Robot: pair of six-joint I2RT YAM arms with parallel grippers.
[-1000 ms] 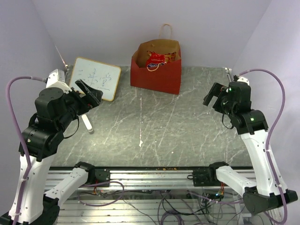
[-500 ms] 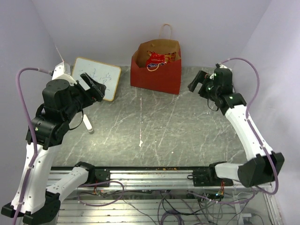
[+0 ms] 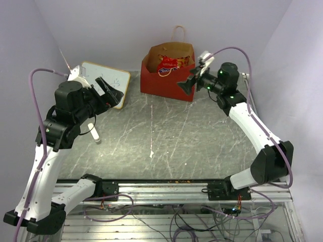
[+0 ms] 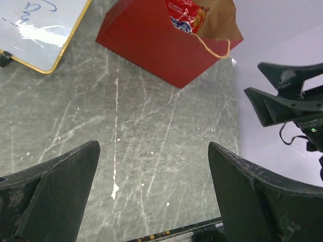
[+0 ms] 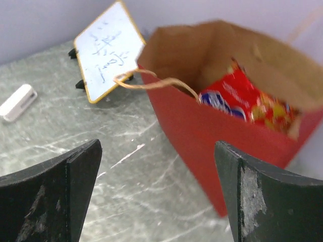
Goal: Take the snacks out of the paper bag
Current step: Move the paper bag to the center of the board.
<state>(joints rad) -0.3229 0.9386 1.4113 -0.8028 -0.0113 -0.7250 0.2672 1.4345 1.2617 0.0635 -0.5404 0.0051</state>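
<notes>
White-shelled arms point(image 3: 43, 171), black joints, purple cables point(image 3: 43, 70), scuffed black pincer fingers point(image 4: 55, 184)

We see a grey, white-veined table point(image 3: 176, 136) under pale lilac walls point(image 3: 111, 30). At its far left sits a board point(image 3: 120, 80) with a white face, a tan frame and blue scribbles; two small black pieces show on one edge of it. Nearer the front edge, apart from the board, a small white block point(image 3: 94, 133) rests on the stone. Along the table's near edge runs a metal rail point(image 3: 166, 189), and below it we make out tangled wires point(image 3: 192, 222).
</notes>
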